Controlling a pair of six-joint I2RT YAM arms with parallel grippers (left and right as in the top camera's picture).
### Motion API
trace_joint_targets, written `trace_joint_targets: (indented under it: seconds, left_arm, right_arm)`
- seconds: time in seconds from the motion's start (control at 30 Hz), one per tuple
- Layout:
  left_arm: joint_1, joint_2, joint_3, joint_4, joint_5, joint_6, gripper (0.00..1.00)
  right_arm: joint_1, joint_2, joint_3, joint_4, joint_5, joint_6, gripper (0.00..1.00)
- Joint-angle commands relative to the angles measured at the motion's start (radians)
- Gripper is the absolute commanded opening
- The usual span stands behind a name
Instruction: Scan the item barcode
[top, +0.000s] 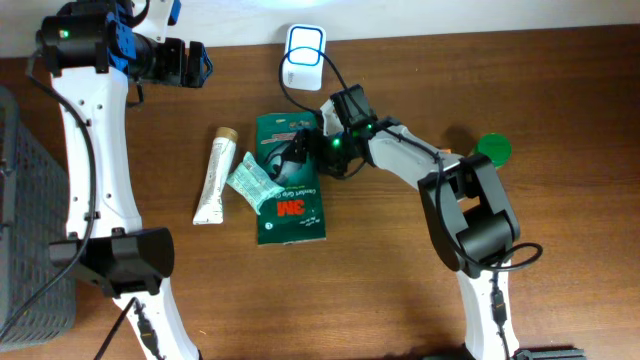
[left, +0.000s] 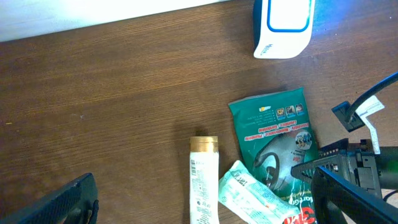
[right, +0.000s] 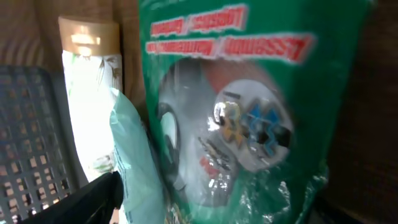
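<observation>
A green 3M package (top: 291, 205) lies flat on the brown table, also seen in the left wrist view (left: 267, 121) and filling the right wrist view (right: 249, 93). My right gripper (top: 297, 155) hovers low over its upper half, jaws apart with the package between the fingers (right: 93, 199). The white scanner (top: 303, 55) with a blue outline stands at the table's back edge, a little behind the package. My left gripper (top: 188, 62) is open and empty, high at the back left, its fingers (left: 68, 205) wide apart.
A white tube (top: 213, 176) with a tan cap lies left of the package, and a pale teal packet (top: 252, 182) overlaps the package's left edge. A grey basket (top: 25, 210) stands at the far left. A green round lid (top: 492, 150) sits at the right.
</observation>
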Motion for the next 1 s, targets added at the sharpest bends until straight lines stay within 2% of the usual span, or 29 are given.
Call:
trace_joint_targets:
  seconds: [0.0, 0.07, 0.17, 0.27, 0.3, 0.33, 0.37, 0.43, 0.57, 0.73, 0.8, 0.87, 0.97]
  left_arm:
    - [0.003, -0.017, 0.012, 0.002, 0.011, 0.009, 0.99]
    - [0.003, -0.017, 0.012, 0.002, 0.011, 0.010, 0.99]
    - [0.003, -0.017, 0.012, 0.002, 0.011, 0.010, 0.99]
    - [0.003, -0.017, 0.012, 0.002, 0.011, 0.009, 0.99]
    - [0.003, -0.017, 0.012, 0.002, 0.011, 0.009, 0.99]
    - [0.003, -0.017, 0.012, 0.002, 0.011, 0.010, 0.99]
    - [0.003, -0.017, 0.012, 0.002, 0.011, 0.010, 0.99]
    - [0.003, -0.017, 0.012, 0.002, 0.011, 0.009, 0.99]
    - [0.003, -0.017, 0.012, 0.002, 0.011, 0.010, 0.99]
    - [0.003, -0.017, 0.012, 0.002, 0.011, 0.010, 0.99]
    - [0.003, -0.017, 0.012, 0.002, 0.011, 0.010, 0.99]
    - [0.003, -0.017, 0.012, 0.002, 0.011, 0.009, 0.99]
    - [0.003, -0.017, 0.012, 0.002, 0.011, 0.010, 0.99]
  right_arm:
    - [0.023, 0.045, -0.063, -0.005, 0.082, 0.041, 0.74]
    - [0.044, 0.045, -0.063, 0.009, 0.109, 0.042, 0.66]
    - [0.080, 0.046, -0.063, 0.006, 0.220, 0.045, 0.64]
    - [0.122, 0.051, -0.063, 0.006, 0.338, 0.045, 0.55]
    - [0.130, 0.058, -0.063, 0.009, 0.346, 0.045, 0.44]
    - [0.133, 0.061, -0.063, 0.005, 0.345, 0.045, 0.18]
    - [0.131, 0.060, -0.063, 0.003, 0.334, 0.044, 0.04]
    - [0.099, 0.030, -0.060, 0.003, 0.228, 0.011, 0.04]
    - [0.066, -0.135, -0.053, -0.101, 0.286, -0.163, 0.04]
    - [0.068, -0.385, -0.053, -0.307, 0.668, -0.347, 0.04]
    - [0.069, -0.448, -0.052, -0.410, 0.925, -0.399, 0.04]
    - [0.074, -0.446, -0.051, -0.500, 1.157, -0.436, 0.04]
    - [0.122, -0.382, -0.052, -0.530, 1.258, -0.481, 0.04]
